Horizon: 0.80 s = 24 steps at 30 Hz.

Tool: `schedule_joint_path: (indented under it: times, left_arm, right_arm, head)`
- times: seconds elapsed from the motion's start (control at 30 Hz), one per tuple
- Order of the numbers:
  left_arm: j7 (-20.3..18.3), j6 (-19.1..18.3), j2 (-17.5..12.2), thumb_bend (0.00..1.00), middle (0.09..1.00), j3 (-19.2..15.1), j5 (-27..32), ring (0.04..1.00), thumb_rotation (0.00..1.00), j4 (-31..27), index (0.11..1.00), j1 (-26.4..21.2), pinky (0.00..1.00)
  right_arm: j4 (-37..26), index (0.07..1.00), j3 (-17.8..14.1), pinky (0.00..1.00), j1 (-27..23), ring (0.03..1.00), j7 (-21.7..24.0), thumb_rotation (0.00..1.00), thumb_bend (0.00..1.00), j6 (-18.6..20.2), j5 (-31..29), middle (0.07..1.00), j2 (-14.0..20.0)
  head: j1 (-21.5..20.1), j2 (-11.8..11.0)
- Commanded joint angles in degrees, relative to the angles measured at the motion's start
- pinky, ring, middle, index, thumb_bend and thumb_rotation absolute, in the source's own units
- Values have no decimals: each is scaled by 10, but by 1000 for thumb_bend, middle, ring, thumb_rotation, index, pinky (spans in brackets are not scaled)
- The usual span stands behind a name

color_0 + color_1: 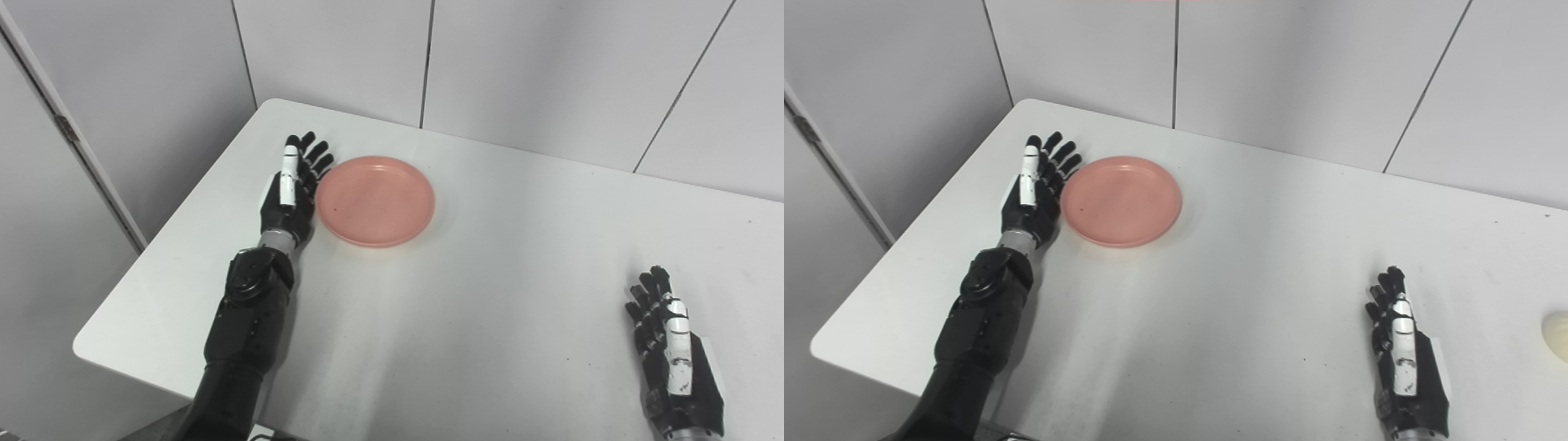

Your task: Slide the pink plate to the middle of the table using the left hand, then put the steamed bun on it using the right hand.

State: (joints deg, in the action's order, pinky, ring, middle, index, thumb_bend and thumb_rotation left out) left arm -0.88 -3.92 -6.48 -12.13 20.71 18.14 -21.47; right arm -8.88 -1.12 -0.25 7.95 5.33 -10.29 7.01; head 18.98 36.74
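We see the left hand standing on its side with its fingers straight and slightly spread, holding nothing, its inner edge right against the left rim of the pink plate, which sits on the far left part of the white table. Our right hand rests near the table's front right, fingers extended and empty, well apart from the plate. At the right edge of the right eye view, a pale steamed bun lies on the table beside that hand.

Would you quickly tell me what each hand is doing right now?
Left hand: open, fingers straight, beside the pink plate.
Right hand: open, holding nothing.
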Motion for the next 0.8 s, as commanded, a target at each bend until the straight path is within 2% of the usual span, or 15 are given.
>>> schedule_joint_path:
  times: [0.0, 0.3, 0.43, 0.6, 0.77]
  left_arm:
    - [-6, -42, 13, 514, 909, 15, -6, 908, 1000, -2, 909, 13, 904]
    - [-26, -78, 33, 508, 909, 49, -1, 912, 1000, -38, 914, 21, 927]
    - [-42, -92, 41, 500, 940, 64, 2, 946, 1000, -55, 939, 28, 966]
    - [-60, -94, 50, 505, 943, 84, -4, 944, 1000, -55, 945, 32, 962]
    - [-73, -101, 59, 503, 940, 97, -1, 938, 1000, -55, 940, 36, 952]
  right_arm:
    - [-6, 1000, 4, 1000, 2, 1000, 3, 1000, 544, -15, 2, 1000, -4]
    - [-4, 1000, 8, 1000, 4, 995, 0, 1000, 564, -22, 10, 1000, -16]
    - [-4, 1000, 12, 1000, 5, 989, -1, 1000, 587, -27, 21, 1000, -17]
    - [0, 1000, 14, 1000, 4, 989, 2, 1000, 569, -36, 19, 1000, -19]
    - [4, 1000, 15, 1000, 3, 977, -2, 985, 615, -36, 21, 992, -24]
  head:
    - [-7, 2]
    - [-37, 9]
    - [-47, 12]
    - [-66, 18]
    - [-80, 22]
